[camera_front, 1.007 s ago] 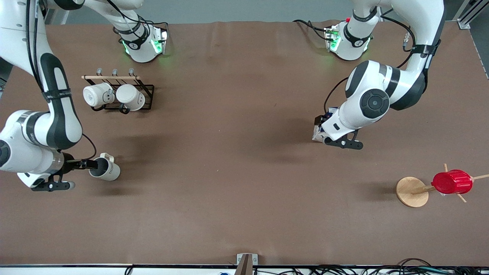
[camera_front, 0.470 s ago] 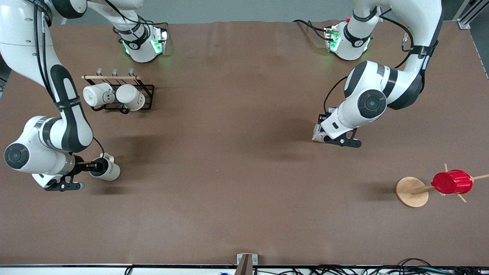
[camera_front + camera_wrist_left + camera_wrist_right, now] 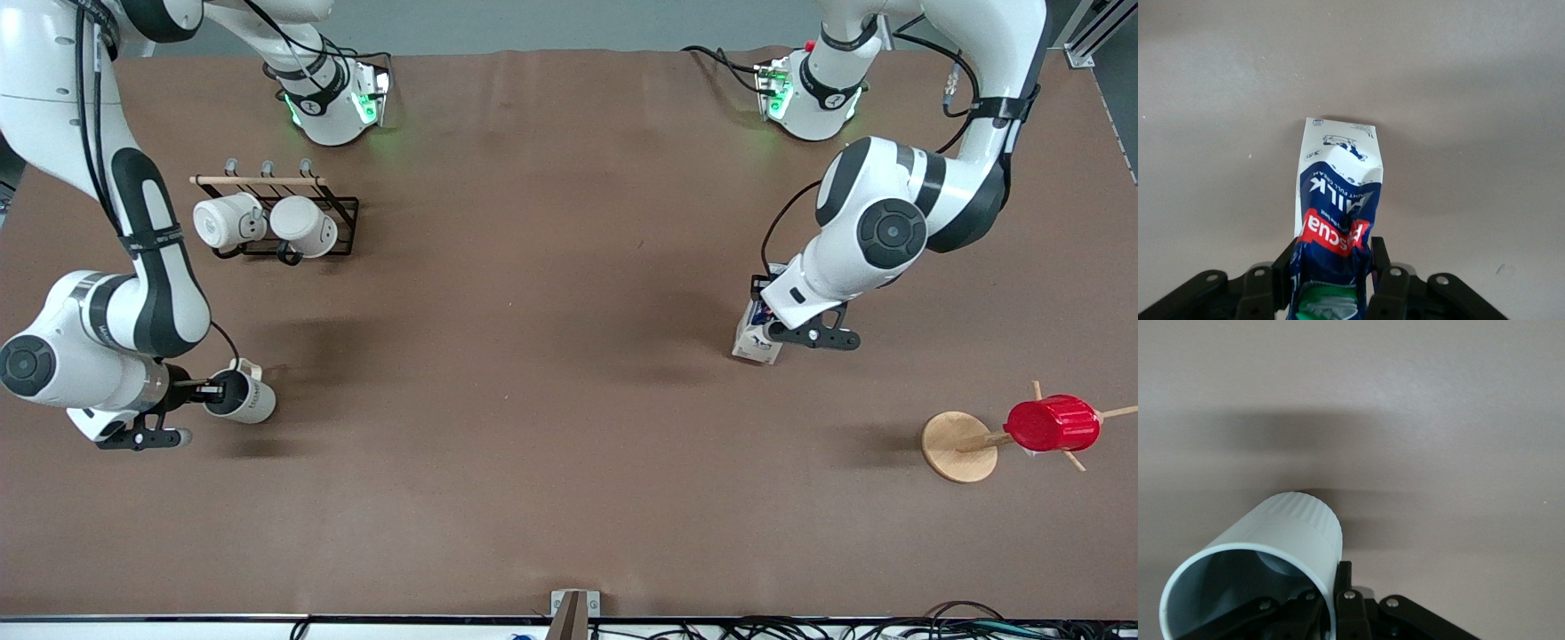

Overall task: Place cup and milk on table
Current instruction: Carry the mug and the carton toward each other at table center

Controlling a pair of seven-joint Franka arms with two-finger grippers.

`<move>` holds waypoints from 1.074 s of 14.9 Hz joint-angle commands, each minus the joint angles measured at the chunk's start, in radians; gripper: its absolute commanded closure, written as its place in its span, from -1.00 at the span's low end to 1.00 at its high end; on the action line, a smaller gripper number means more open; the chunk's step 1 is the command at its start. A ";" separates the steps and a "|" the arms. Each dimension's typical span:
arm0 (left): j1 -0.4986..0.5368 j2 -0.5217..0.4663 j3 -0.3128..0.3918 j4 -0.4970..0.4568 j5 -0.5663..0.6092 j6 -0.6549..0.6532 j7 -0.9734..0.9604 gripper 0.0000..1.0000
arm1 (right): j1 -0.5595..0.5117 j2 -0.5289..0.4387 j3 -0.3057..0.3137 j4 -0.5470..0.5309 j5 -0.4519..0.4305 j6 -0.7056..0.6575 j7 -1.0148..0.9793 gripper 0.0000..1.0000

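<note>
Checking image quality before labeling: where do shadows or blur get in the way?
Front view: sharp, soft arm shadows on the table. Left wrist view: milk crisp, faint shadow around it. Right wrist view: cup throws a dark band; its near rim is slightly soft.

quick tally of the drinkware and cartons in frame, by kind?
Cream-white mug with lettering: 1, the cup held by the right gripper.
All-white mugs on the black rack: 2.
Red ribbed cup on the wooden stand: 1.
Milk carton, in the left gripper: 1.
Total: 5.
</note>
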State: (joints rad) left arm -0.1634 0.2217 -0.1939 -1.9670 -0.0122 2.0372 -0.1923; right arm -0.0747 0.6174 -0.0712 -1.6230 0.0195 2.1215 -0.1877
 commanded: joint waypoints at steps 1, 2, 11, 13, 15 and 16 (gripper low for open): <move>0.016 -0.022 -0.006 0.020 0.018 0.000 0.010 0.12 | 0.058 -0.025 0.019 0.069 0.017 -0.125 0.013 0.99; 0.018 -0.022 -0.001 0.036 0.018 0.000 0.010 0.17 | 0.087 -0.039 0.046 0.069 0.017 -0.153 0.028 0.99; 0.009 0.017 -0.009 0.218 -0.024 -0.017 -0.018 0.78 | 0.238 -0.055 0.421 0.049 -0.009 -0.040 0.722 0.99; -0.030 0.054 -0.009 0.279 -0.070 -0.051 -0.033 0.77 | 0.318 -0.022 0.426 0.049 -0.048 -0.002 0.851 0.99; -0.088 0.112 -0.009 0.353 -0.075 -0.110 -0.068 0.77 | 0.372 0.004 0.427 0.051 -0.081 0.040 0.968 0.99; -0.117 0.151 -0.007 0.396 -0.074 -0.126 -0.100 0.77 | 0.387 0.008 0.427 0.049 -0.090 0.048 0.994 0.99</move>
State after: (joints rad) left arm -0.2283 0.2763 -0.2023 -1.6921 -0.0772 1.9676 -0.2439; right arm 0.2961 0.6135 0.3521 -1.5684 -0.0366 2.1428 0.7312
